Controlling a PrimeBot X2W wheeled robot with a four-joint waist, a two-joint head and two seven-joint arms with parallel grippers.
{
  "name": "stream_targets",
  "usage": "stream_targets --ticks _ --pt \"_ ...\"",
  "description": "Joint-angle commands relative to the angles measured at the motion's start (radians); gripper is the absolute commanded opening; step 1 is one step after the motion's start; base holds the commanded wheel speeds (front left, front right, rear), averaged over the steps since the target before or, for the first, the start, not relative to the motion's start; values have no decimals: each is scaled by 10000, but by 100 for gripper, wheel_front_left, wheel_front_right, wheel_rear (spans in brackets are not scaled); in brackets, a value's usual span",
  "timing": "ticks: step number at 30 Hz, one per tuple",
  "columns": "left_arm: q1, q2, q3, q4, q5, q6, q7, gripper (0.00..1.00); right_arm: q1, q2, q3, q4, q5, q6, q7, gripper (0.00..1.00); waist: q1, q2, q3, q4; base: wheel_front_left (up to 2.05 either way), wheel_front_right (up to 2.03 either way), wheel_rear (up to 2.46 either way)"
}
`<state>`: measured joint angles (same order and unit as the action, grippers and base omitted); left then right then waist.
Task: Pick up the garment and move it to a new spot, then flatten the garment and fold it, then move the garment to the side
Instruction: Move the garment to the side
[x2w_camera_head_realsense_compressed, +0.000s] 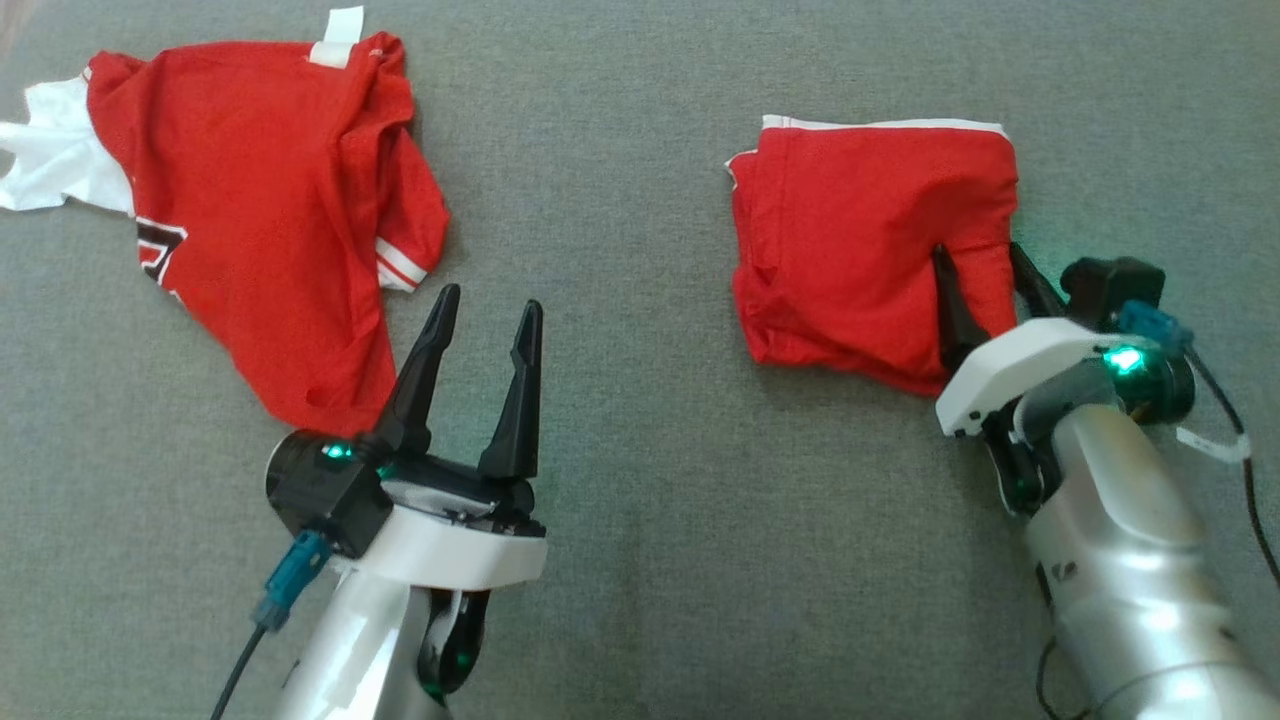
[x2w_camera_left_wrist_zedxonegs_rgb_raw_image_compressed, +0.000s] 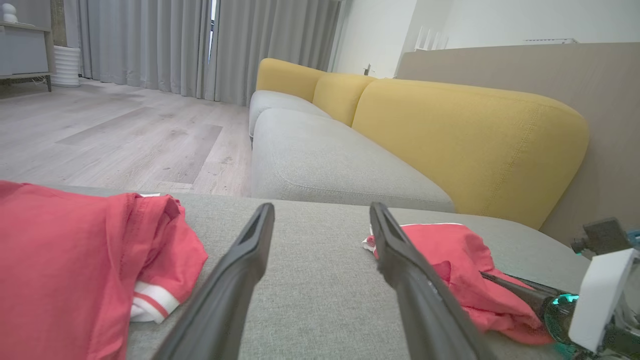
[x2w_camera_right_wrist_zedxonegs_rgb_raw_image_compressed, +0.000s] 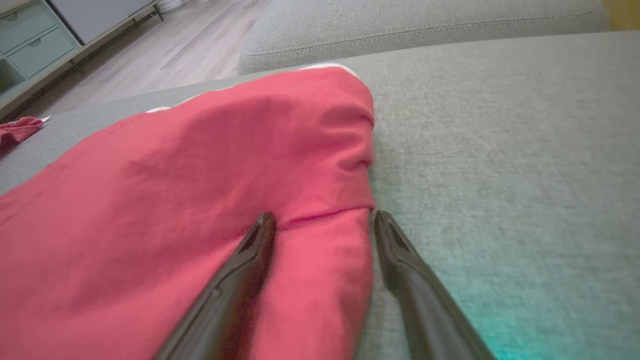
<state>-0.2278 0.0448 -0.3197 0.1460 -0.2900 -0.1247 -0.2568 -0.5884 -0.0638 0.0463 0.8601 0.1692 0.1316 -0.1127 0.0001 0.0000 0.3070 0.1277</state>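
Note:
A folded red garment (x2w_camera_head_realsense_compressed: 870, 250) with white trim along its far edge lies on the grey cushion (x2w_camera_head_realsense_compressed: 620, 560), right of the middle. My right gripper (x2w_camera_head_realsense_compressed: 978, 250) is open at its near right corner. One finger rests on the cloth and the other stands at the cloth's edge. In the right wrist view the red garment (x2w_camera_right_wrist_zedxonegs_rgb_raw_image_compressed: 200, 200) runs between the fingers of the right gripper (x2w_camera_right_wrist_zedxonegs_rgb_raw_image_compressed: 324, 216). My left gripper (x2w_camera_head_realsense_compressed: 492, 298) is open and holds nothing, just right of a loose red jersey (x2w_camera_head_realsense_compressed: 260, 230). The left gripper (x2w_camera_left_wrist_zedxonegs_rgb_raw_image_compressed: 321, 206) points between both red pieces.
The red and white jersey (x2w_camera_left_wrist_zedxonegs_rgb_raw_image_compressed: 75, 270) lies spread and rumpled at the far left of the cushion. Beyond the cushion stands a grey sofa (x2w_camera_left_wrist_zedxonegs_rgb_raw_image_compressed: 325, 165) with yellow backs (x2w_camera_left_wrist_zedxonegs_rgb_raw_image_compressed: 465, 140), then wooden floor (x2w_camera_left_wrist_zedxonegs_rgb_raw_image_compressed: 125, 135) and curtains. The right arm (x2w_camera_left_wrist_zedxonegs_rgb_raw_image_compressed: 595, 300) shows at the left wrist view's right edge.

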Motion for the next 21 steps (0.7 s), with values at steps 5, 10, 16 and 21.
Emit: stream_targets --ticks 5,10,16,21 --pt "-367 54 422 -285 15 -53 -49 100 -242 135 942 897 407 -9 26 17 -1 0 21 -98 0 0 0" --pt "-347 54 518 -248 85 -55 -49 100 -610 135 1319 1163 -18 -9 -650 0 -1 0 -149 -358 0 0 0" --pt "-255 54 662 -279 155 -56 -49 100 -875 134 1040 974 -1523 -9 -1116 0 -1 0 -379 -741 0 0 0" --pt "-180 54 803 -358 190 -56 -49 100 -889 -433 734 352 -3096 -9 -1160 0 -1 0 -498 -1098 0 0 0"
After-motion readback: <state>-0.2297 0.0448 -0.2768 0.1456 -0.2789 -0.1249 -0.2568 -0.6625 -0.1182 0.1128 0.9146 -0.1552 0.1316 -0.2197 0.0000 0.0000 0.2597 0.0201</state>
